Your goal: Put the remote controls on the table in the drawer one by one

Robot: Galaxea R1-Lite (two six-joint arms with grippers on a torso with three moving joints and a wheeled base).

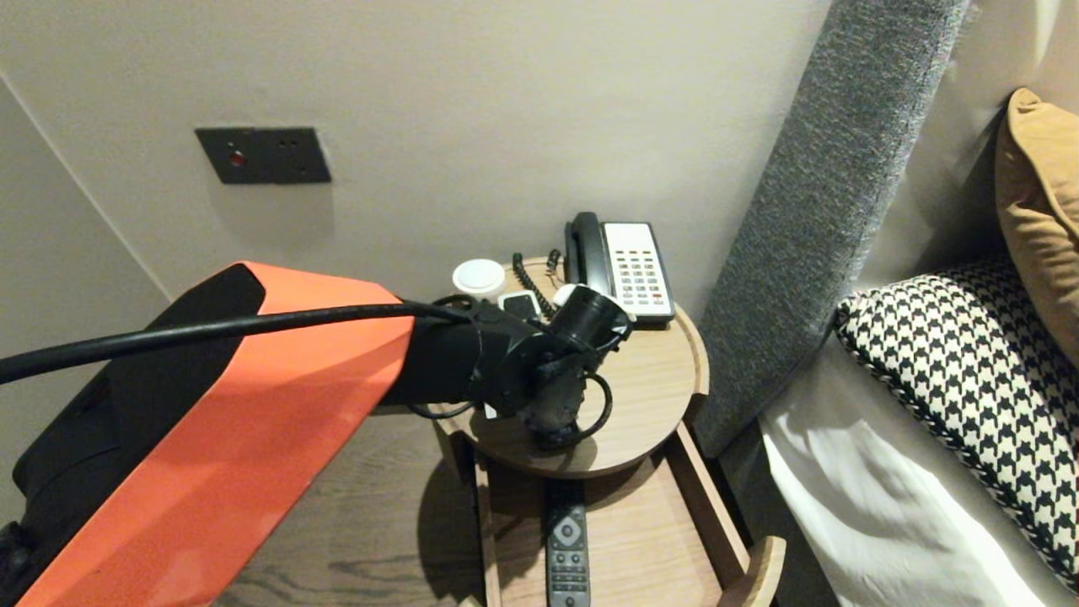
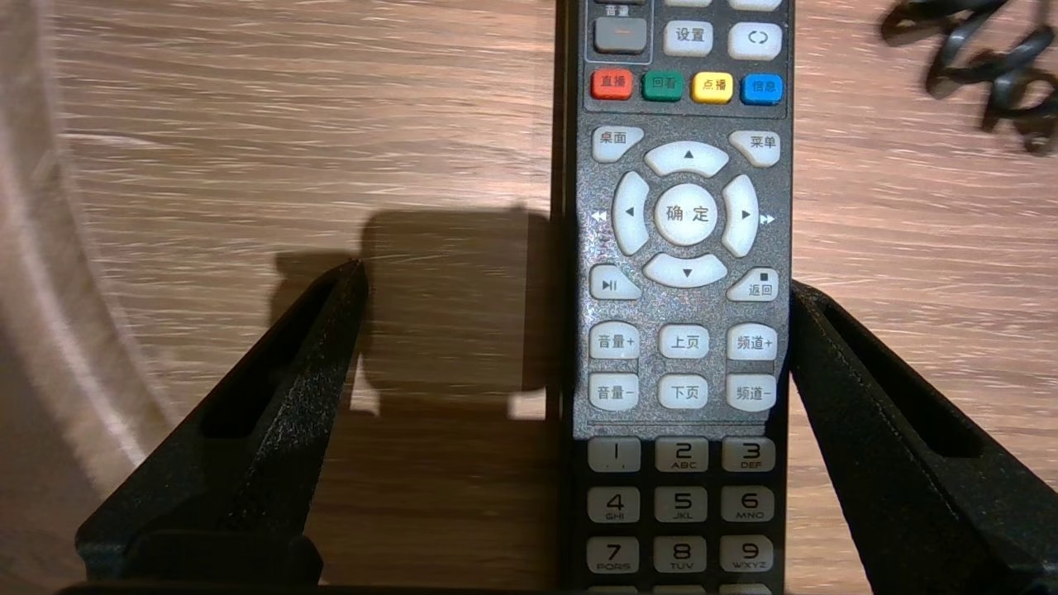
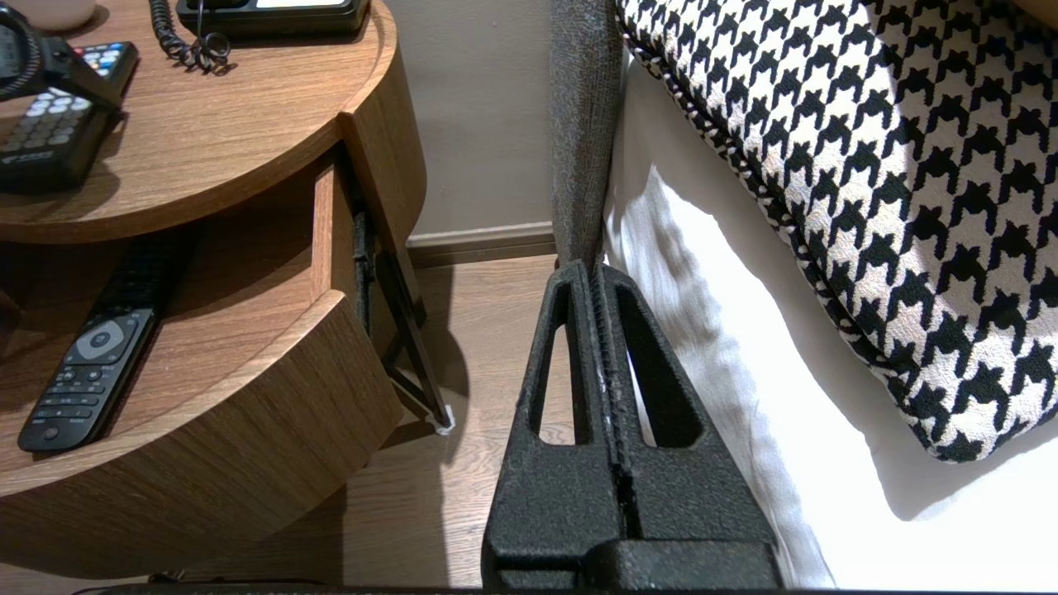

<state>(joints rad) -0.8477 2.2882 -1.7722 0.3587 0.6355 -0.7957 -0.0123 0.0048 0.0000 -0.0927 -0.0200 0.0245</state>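
My left gripper is open and hangs low over the round nightstand top. A dark remote with pale buttons and several coloured keys lies flat between its jaws. One finger is right at the remote's edge, while the other finger stands off with bare wood between. In the head view the left wrist hides this remote. The right wrist view shows the remote near the top's front edge. My right gripper is shut on nothing and parked low beside the bed.
A second black remote lies in the open drawer below the top. At the back of the top stand a telephone with its coiled cord and a white round lid. The grey headboard and a houndstooth pillow are to the right.
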